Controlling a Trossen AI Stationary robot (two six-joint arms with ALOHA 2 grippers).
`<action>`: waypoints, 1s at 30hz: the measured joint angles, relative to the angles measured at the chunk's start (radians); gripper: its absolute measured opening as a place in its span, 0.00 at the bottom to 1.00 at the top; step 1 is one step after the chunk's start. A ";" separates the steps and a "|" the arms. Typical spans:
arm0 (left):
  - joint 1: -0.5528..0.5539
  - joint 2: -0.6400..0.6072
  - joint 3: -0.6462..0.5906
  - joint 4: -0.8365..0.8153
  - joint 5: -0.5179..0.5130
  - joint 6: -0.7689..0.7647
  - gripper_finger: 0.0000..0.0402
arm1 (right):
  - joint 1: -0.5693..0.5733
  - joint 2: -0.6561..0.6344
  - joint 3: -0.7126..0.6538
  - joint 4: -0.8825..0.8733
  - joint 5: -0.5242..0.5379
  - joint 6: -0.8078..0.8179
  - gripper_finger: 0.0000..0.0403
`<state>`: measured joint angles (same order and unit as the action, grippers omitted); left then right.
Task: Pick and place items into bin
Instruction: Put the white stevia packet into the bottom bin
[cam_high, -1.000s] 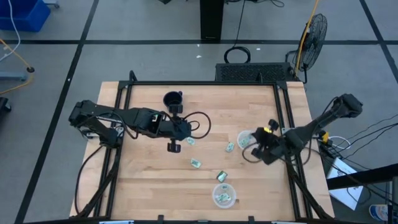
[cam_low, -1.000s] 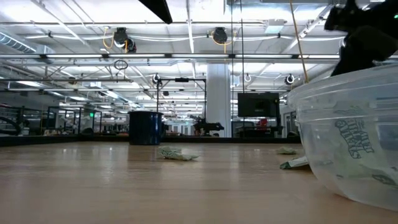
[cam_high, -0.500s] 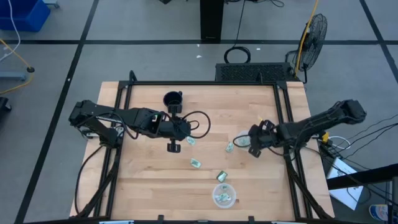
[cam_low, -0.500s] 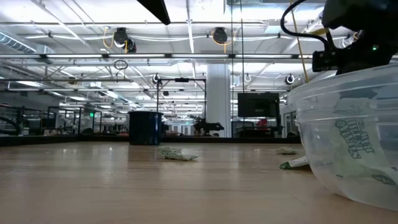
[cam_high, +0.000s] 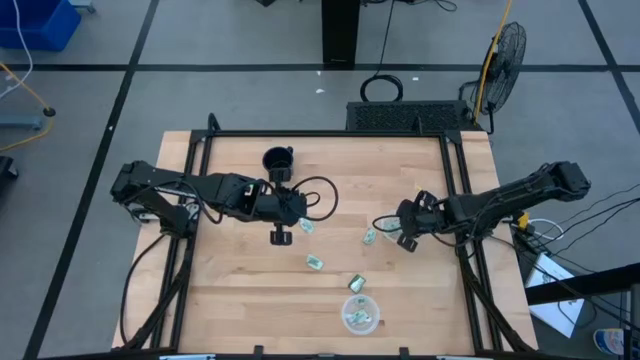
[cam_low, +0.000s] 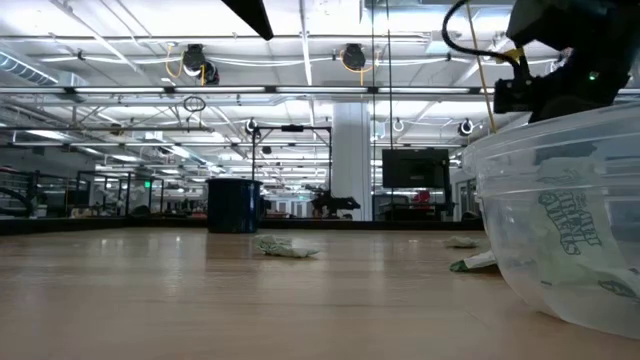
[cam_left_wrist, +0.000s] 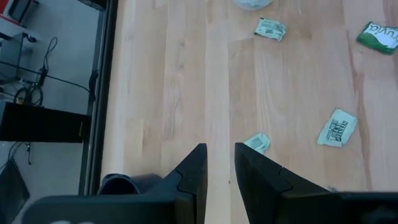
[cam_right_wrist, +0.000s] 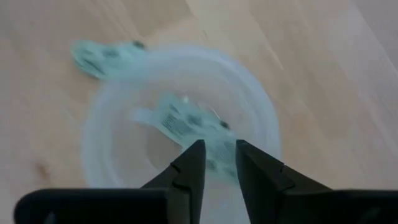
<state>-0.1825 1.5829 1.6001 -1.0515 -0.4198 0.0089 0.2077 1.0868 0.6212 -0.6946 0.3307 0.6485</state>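
While scattered, four packets loose.

So in the last second the right gripper came down a little over the right-hand clear tub, and its fingers cracked open a bit. A packet now lies inside.
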 joint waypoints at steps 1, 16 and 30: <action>0.000 0.000 0.000 -0.004 0.000 -0.004 0.22 | 0.000 -0.003 0.000 0.024 0.001 -0.020 0.22; 0.024 0.002 -0.285 -0.093 -0.096 -0.376 0.22 | 0.017 -0.110 0.062 0.137 0.007 -0.220 0.23; 0.026 0.002 -0.750 0.922 0.136 -0.164 0.22 | 0.017 -0.121 -0.003 0.292 0.007 -0.234 0.23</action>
<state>-0.1566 1.5845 0.8505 -0.1295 -0.2841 -0.1551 0.2245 0.9657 0.6181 -0.4025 0.3378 0.4141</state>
